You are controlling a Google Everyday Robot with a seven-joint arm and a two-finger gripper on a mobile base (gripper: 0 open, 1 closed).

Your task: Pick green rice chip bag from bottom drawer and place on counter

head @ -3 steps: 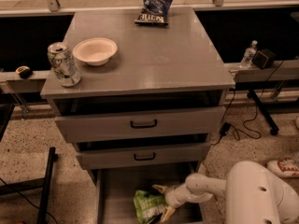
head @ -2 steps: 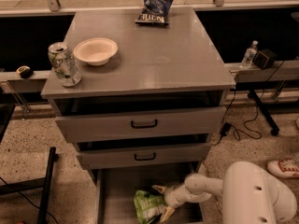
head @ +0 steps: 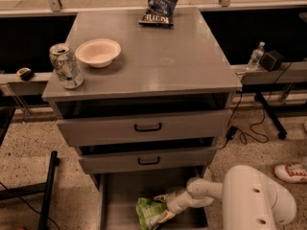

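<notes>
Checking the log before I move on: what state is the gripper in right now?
Gripper: low in the bottom drawer, right against the green rice chip bag; about half open and closing.

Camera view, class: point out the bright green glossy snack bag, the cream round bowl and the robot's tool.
bright green glossy snack bag [head: 146,211]: camera view, its crumpled green front.
cream round bowl [head: 98,52]: camera view, its inner hollow.
tool [head: 164,207]: camera view, its tip, at the bag's right edge.
</notes>
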